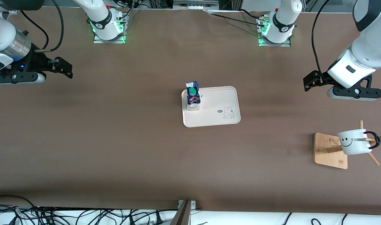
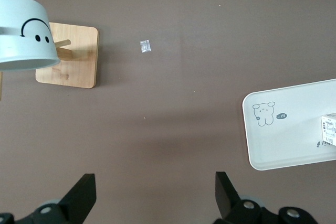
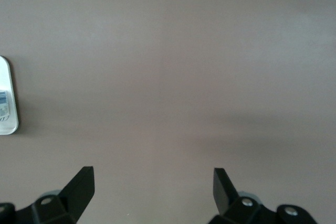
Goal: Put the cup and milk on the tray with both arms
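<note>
Milk [image 1: 193, 97] is standing upright on the tray [image 1: 218, 120], at the tray's end toward the right arm, green cap up, so that half looks done to me

Cup [image 1: 354, 142] is what's left: it hangs on the wooden rack [image 1: 331, 151], well away from the tray toward the left arm's end of the table and nearer the front camera than the tray. It sits tilted on a peg, smiley face toward the tray, black handle on the side away from the tray

Left gripper [image 1: 309, 82] hovers over bare table between tray and rack, fingers spread, holding nothing. In its wrist view the fingertips [image 2: 84, 192] are wide apart, with the cup at the frame edge and the rack base under it

Right gripper [image 1: 64, 67] hangs over the table well off the tray toward the right arm's end, fingers also apart, empty, still drawing back

Key relation: the left arm is clearly the nearer one to the cup. The cup's axis lies off vertical along the peg, so I judge it has to slide off along the peg, not lift straight up. Risk as I see it: the handle snagging a peg and dragging the rack
</note>
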{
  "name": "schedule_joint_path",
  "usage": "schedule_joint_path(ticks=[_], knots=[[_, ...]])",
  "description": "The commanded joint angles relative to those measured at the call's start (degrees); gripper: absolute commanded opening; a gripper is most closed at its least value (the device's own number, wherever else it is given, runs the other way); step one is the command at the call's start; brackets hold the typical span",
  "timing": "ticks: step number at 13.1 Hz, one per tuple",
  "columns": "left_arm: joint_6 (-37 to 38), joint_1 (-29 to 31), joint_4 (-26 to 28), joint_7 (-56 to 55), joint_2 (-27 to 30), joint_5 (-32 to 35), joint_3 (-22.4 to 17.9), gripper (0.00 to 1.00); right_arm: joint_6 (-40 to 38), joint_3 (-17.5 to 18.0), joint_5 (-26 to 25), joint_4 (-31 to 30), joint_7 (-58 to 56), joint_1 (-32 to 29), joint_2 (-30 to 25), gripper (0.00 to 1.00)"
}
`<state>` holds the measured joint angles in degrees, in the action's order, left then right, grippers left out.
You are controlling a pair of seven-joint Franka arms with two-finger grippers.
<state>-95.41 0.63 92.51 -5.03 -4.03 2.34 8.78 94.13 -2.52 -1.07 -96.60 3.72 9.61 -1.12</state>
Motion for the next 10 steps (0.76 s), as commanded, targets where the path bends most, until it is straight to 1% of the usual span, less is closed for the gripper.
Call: schedule_joint_path(ticks=[1,10], knots=[[1.45,-0.45,-1.89,-0.25,-0.71,-0.05,-0.16,1.00,-0.88,0.85,-1.74,1.94,-0.38,-1.26,1.03,1.00],[1.45,-0.45,-1.89,-0.25,-0.71,-0.05,-0.16,1.00,-0.79,0.85,-1.56,2.03,-0.12,-1.34,1.30,1.00]])
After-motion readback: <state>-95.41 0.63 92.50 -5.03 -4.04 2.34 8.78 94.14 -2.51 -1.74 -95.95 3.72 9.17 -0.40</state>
